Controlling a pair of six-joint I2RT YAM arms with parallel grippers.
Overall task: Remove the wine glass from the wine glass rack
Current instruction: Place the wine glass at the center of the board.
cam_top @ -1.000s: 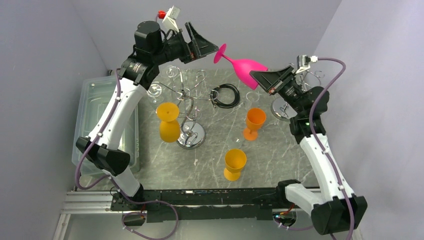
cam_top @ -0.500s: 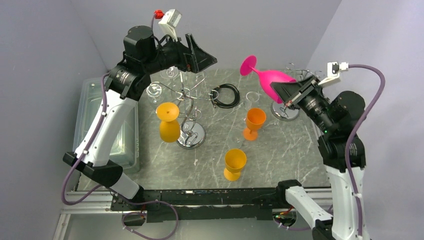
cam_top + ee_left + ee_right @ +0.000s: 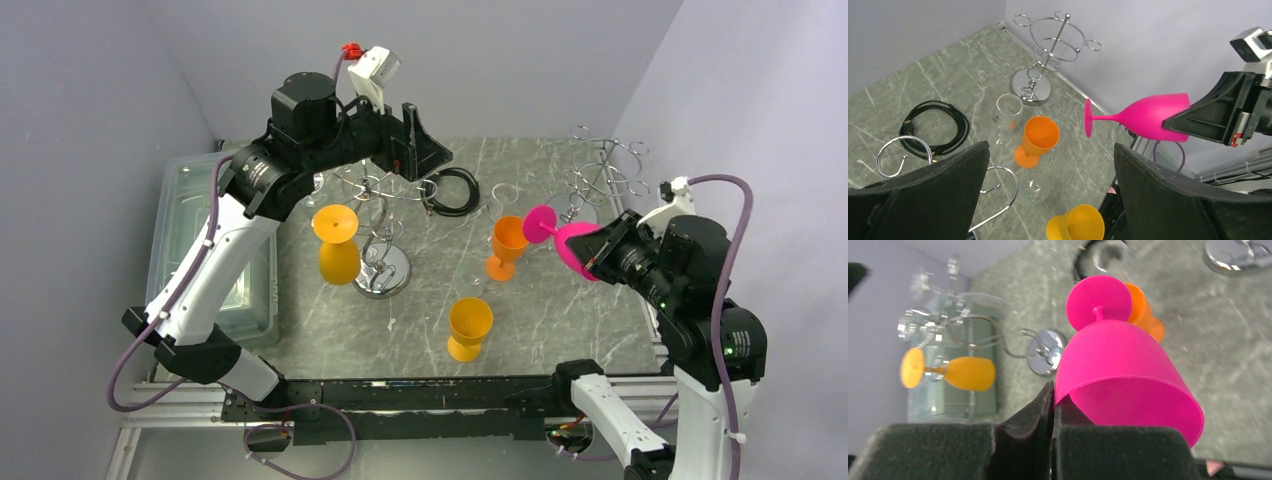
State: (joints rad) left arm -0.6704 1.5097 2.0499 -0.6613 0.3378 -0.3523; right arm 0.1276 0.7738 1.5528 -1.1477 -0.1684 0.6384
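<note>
The right arm is rising from its base at the near edge, elbow folding high and wrist turning inward over the grey-green marbled table (image 3: 330,330). The right pincer (image 3: 1052,397) is clamping narrowly on the rim wall of the bright pink plastic wine glass (image 3: 572,246), one finger inside the bowl and one outside. That glass is lying sideways in the air, its round foot pointing away from the pincer, well apart from the chrome wire wine glass rack with the mirror-like disc base (image 3: 384,270). An upright orange plastic goblet (image 3: 510,243) is standing on the table just beyond the pink foot. The left arm is reaching up and forward, its forearm bending toward the middle, and the left pincer (image 3: 1050,147) is gaping wide with nothing in it, hovering above the rack's curled arms. Below and to the outer side of this pincer, an orange plastic wine glass (image 3: 338,245) is hanging upside down by its foot from one rack arm. A coil of black cable (image 3: 450,190) is lying on the table beneath the open fingers.
</note>
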